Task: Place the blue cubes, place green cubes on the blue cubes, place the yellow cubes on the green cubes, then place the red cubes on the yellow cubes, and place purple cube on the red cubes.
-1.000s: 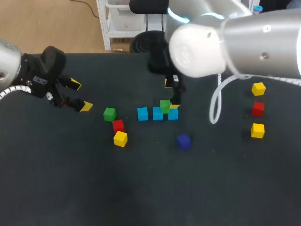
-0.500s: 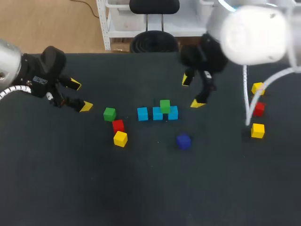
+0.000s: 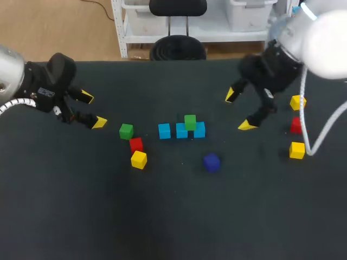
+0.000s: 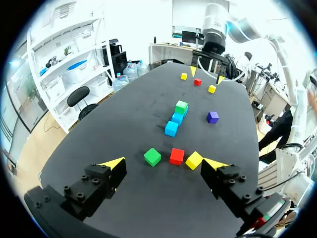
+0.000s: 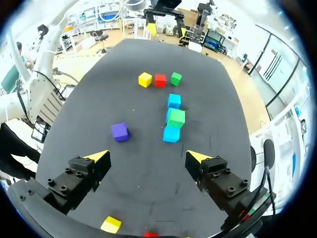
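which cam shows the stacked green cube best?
Right wrist view. The stacked green cube is nearest and largest there, with its top and one side face visible, plainly resting on the row of blue cubes. The head view shows it smaller, from above. The left wrist view shows it far off and small.

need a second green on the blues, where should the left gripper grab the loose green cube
Come straight down with the left gripper and close on two opposite side faces of the green cube. It sits flat with nothing on top. The red cube lies close beside it, so probably pick the pair of faces not turned toward that one.
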Motion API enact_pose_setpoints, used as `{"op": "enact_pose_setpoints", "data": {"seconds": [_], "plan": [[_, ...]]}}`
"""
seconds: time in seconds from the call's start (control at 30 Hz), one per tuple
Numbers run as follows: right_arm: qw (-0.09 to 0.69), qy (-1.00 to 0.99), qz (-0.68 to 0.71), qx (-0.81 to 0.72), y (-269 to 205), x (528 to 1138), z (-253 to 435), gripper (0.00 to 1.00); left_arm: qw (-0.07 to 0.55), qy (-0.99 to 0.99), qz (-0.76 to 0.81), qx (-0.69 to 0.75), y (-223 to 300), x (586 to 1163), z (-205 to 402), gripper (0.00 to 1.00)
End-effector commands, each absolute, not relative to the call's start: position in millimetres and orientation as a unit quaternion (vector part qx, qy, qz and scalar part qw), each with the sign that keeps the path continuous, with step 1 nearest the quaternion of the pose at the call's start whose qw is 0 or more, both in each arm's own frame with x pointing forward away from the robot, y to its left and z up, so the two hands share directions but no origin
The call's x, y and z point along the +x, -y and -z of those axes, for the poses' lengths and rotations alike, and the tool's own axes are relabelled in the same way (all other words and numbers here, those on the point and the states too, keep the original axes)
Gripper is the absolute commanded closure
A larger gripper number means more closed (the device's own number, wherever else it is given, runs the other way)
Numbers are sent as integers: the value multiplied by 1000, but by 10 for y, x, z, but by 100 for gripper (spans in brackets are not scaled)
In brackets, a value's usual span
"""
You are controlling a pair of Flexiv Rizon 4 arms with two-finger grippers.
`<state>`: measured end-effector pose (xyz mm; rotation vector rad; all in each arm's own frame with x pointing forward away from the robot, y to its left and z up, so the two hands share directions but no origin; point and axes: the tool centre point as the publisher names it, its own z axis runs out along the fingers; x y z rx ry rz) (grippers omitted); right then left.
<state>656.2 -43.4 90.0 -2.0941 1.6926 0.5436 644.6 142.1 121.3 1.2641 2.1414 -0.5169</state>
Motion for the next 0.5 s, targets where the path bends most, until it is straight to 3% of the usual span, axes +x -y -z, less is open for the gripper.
{"op": "enact_pose_setpoints", "data": {"seconds": [0.03,0.5], "plan": [[238,-611,-193,-730,614,6399,-902,0,299,-803,196,476,-1436,6438,-1204,0],[301,-631,-204,-685,976,6233,-837,0,299,-803,196,476,-1436,6438,-1204,0]]}}
